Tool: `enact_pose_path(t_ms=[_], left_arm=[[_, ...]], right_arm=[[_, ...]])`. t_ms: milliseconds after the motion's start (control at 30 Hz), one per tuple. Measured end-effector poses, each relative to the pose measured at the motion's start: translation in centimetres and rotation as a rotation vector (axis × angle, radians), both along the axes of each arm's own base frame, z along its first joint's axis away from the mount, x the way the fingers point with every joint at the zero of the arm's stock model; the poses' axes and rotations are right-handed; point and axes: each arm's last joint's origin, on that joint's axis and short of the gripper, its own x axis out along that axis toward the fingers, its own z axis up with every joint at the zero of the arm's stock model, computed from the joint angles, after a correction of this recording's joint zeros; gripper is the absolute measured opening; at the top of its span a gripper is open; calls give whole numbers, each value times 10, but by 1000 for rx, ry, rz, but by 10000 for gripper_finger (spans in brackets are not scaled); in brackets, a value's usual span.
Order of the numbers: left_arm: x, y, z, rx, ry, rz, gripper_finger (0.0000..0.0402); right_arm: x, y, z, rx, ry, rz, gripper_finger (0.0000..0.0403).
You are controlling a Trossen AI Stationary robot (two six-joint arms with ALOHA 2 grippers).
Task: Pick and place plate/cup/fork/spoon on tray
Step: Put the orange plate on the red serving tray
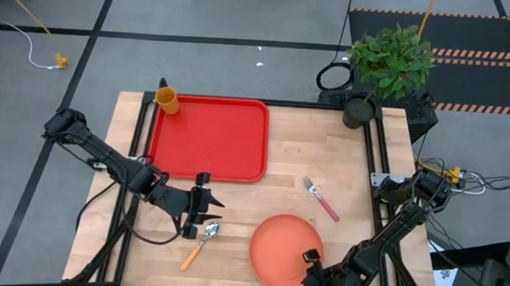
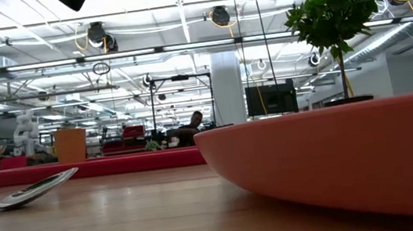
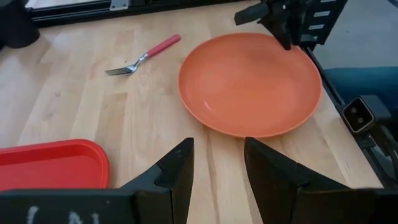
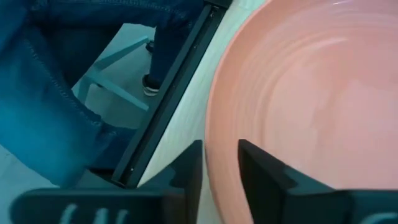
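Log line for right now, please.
right claw: at plate rim, open | left claw: open, empty | tray: bare

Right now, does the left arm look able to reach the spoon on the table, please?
Probably yes. The left gripper hangs just beside the spoon, its fingers apart with nothing between them, and only bare wood lies between the two. The right gripper is away at the plate rim.

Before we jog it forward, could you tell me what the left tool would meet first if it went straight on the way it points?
Probably the plate: it lies directly ahead of the left tool, with only bare table between. The fork sits off to one side of that line.
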Motion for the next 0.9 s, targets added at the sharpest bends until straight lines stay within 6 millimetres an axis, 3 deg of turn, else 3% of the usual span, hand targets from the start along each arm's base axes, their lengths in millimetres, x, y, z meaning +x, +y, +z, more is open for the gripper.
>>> enact_pose_path(t_ms=[167, 467, 633, 900], left_arm=[[-1, -1, 0, 0, 0, -6, 145], [-1, -1, 0, -7, 1, -1, 145], [-1, -1, 0, -6, 0, 0, 145], [-1, 0, 0, 29, -10, 17, 145]], right_arm=[[-2, -1, -2, -42, 7, 49, 120], [1, -9, -8, -46, 53, 131, 12], [5, -11, -6, -75, -2, 168, 8], [10, -29, 31, -134, -162, 177, 1]])
